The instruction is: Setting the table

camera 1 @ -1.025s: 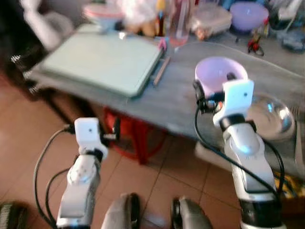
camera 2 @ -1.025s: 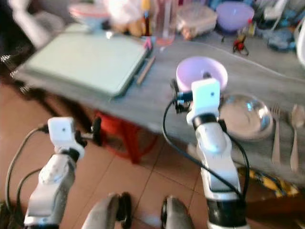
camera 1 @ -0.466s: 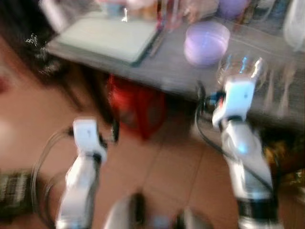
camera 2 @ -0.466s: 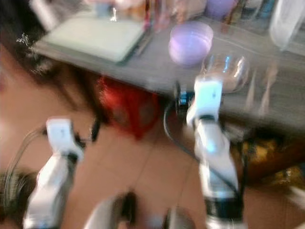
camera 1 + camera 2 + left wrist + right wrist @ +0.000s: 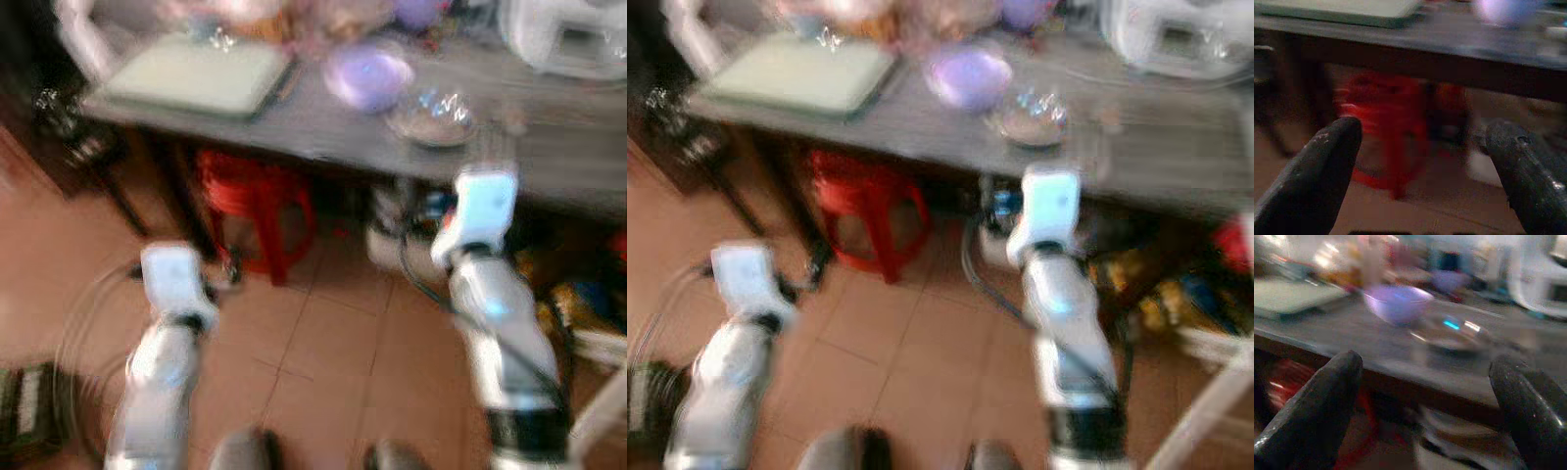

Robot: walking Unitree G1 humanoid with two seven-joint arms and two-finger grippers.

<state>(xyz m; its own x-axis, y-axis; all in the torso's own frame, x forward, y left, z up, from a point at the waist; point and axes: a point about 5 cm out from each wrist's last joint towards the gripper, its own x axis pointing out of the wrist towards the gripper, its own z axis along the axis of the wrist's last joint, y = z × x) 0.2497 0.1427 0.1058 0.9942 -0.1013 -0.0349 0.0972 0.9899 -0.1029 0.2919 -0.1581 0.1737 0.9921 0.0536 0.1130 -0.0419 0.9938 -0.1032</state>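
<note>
Facing table [image 5: 549,147], purple bowl [image 5: 1397,301]

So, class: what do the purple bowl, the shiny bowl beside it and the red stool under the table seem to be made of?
Purple bowl: probably plastic, with an even, matte pastel colour. Shiny bowl: likely polished metal, perhaps glass, given its bright glints and reflections; blur leaves this open. Red stool: probably moulded plastic, uniformly glossy red with legs of the same colour.
</note>
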